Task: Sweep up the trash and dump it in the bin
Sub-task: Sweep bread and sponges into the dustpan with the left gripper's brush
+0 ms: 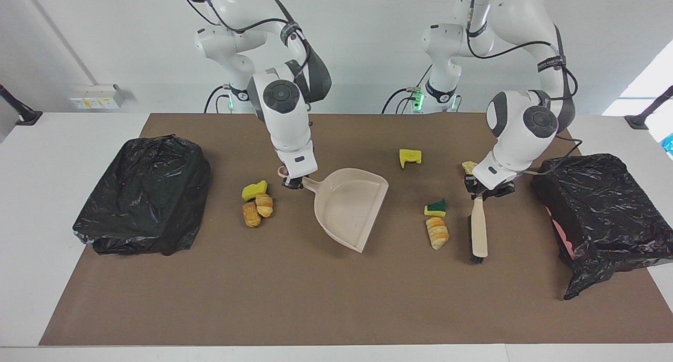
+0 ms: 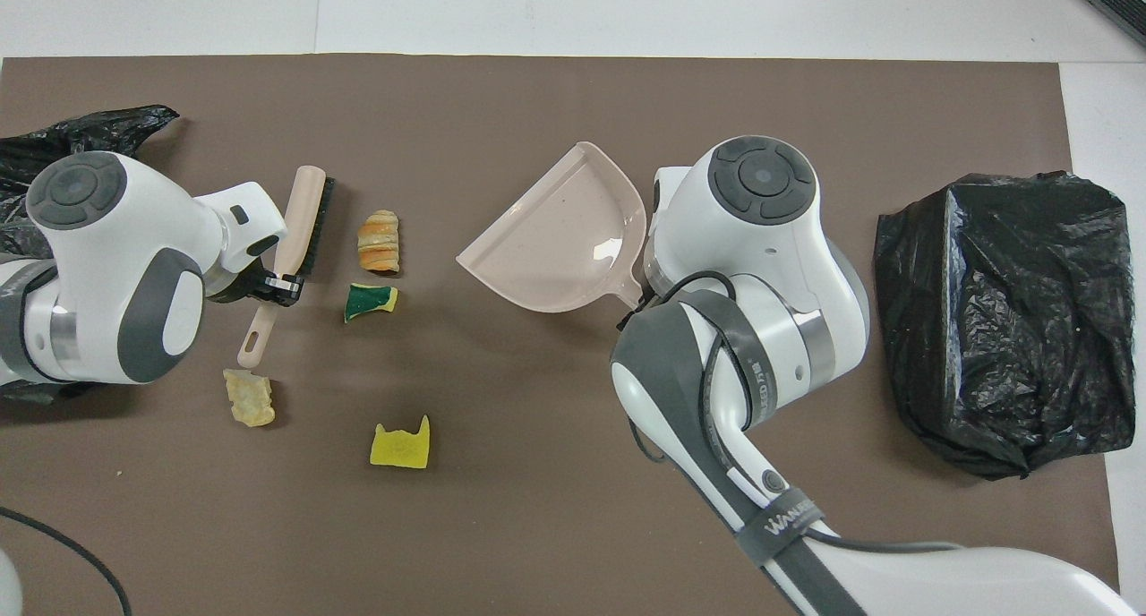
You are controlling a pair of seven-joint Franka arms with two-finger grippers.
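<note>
Spanning the brown mat (image 1: 336,309) on the table (image 1: 52,235), two black-bagged bins anchor the scene: one bin (image 1: 142,193) at the right arm's end, the other bin (image 1: 599,209) at the left arm's end. Between them we see the beige dustpan (image 1: 349,207), its handle clenched in the right hand (image 1: 293,182), the pan angled so that its open mouth faces the left arm's side of the mat. The left hand (image 1: 481,189) is clamped on the handle of the beige brush (image 1: 477,233), whose long axis runs away from the robots, bristles turned toward the dustpan.

The trash lies in two groups. Between brush and pan sit a bread-like piece (image 1: 437,232) and a green-and-yellow sponge chunk (image 1: 435,208); nearer the robots lie a yellow sponge chunk (image 1: 410,157) and a pale lump (image 2: 249,397) close to the brush handle's end. Beside the right hand, toward the right arm's bin, cluster another yellow sponge chunk (image 1: 254,190) and two bread-like pieces (image 1: 257,209).

We judge that the next move turns on one line: the bread-like piece and green sponge lie just beside the bristles, on the dustpan's side, so a sideways sweep by the left arm should drive them toward the pan's mouth. Nothing is in the pan yet.
</note>
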